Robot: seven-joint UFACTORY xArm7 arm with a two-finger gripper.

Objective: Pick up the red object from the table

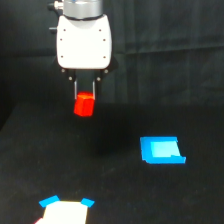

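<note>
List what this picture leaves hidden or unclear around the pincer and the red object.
- Exterior view: the pincer fingers are thin and dark against the black backdrop; their contact with the red object is blurred.
- The red object's far side is hidden by itself.
- The white and blue thing is cut off by the bottom edge.
- The blue piece is overexposed; its shape is unclear.

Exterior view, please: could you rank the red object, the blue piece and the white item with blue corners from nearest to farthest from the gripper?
1. The red object, held between the fingers of the gripper, above the table.
2. The blue piece, lower, toward the exterior view's right.
3. The white item with blue corners, at the bottom edge.
</note>
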